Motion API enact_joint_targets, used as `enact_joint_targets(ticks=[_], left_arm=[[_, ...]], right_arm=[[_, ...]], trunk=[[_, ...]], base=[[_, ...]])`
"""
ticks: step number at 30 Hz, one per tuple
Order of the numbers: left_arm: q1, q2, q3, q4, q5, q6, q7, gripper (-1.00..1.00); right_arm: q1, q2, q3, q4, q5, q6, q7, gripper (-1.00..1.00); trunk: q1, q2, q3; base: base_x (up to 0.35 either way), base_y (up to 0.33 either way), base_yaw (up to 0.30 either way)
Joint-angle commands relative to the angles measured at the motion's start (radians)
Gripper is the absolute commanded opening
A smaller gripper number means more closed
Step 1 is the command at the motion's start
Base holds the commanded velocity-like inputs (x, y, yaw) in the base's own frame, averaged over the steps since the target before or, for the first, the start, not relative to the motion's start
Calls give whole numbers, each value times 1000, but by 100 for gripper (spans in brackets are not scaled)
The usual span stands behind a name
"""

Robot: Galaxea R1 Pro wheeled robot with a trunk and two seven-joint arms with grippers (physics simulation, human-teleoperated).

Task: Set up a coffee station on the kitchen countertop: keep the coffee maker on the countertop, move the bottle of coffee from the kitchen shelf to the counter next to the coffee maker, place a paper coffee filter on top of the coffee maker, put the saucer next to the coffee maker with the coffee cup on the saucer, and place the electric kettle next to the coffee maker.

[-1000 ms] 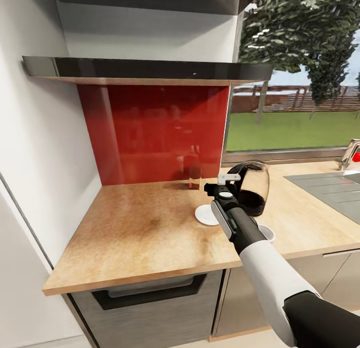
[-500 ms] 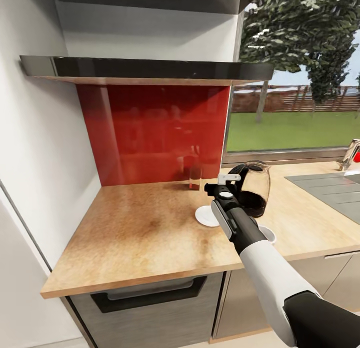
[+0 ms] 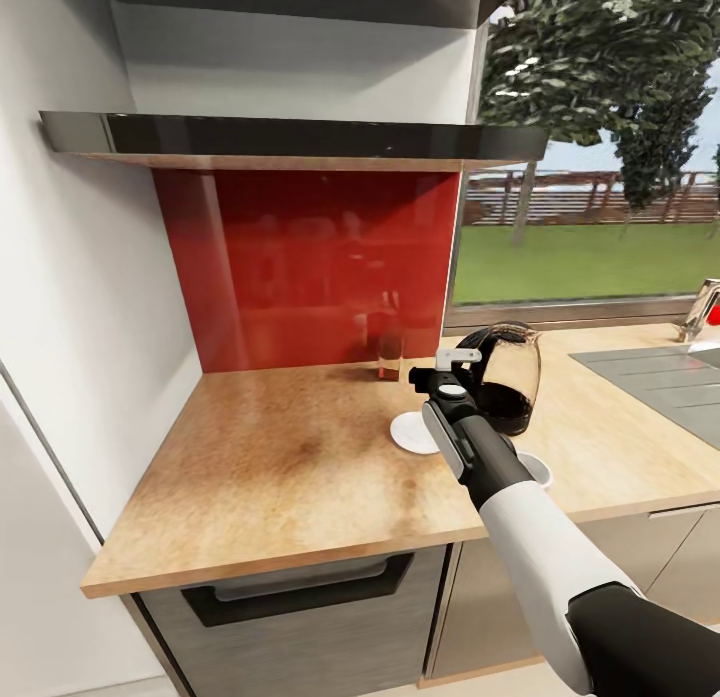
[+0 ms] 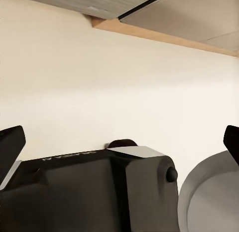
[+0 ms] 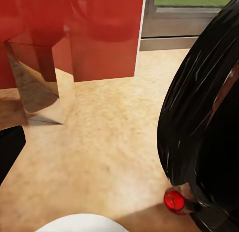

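head view shows the right arm reaching out over the kitchen countertop [image 3: 300,467], its gripper [image 3: 452,369] pressed up against the handle side of the glass kettle [image 3: 505,377], which is tilted and seems lifted off the wood rather than standing on it. that reads as the kettle being carried by its handle so it can be set down on the counter, though the fingers are hidden behind the wrist and i cannot tell for certain whether the jaws are clamped on the handle or merely beside it. just below the gripper lies the saucer [image 3: 412,432], flat on the wood and bare, presumably waiting for a cup; a second small white round thing [image 3: 535,468] peeks out from behind the forearm, too covered to name. at the back, against the red splashback [image 3: 300,267], stands a small shiny metal holder [image 3: 389,357]. in the right wrist view the kettle [image 5: 204,132] looms dark and close beside the camera, with a red button [image 5: 175,200] low on it. in the left wrist view the left gripper's dark fingertips [image 4: 11,144] stand wide apart, holding nothing, hanging over pale floor.
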Motion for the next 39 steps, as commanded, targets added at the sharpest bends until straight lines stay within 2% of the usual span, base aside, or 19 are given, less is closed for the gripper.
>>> enact_joint_targets(ticks=[1,39], left_arm=[[-1,0,-8,1,6,-7,-1,100],[0,1,-8,1,6,-7,-1,100]], right_arm=[[-1,-1,4,-1,-10,3,-9,100],[-1,-1,4,-1,-10,3,-9,100]], trunk=[[0,-1,-1],[0,-1,-1]], base=[[0,0,0],[27,0,0]])
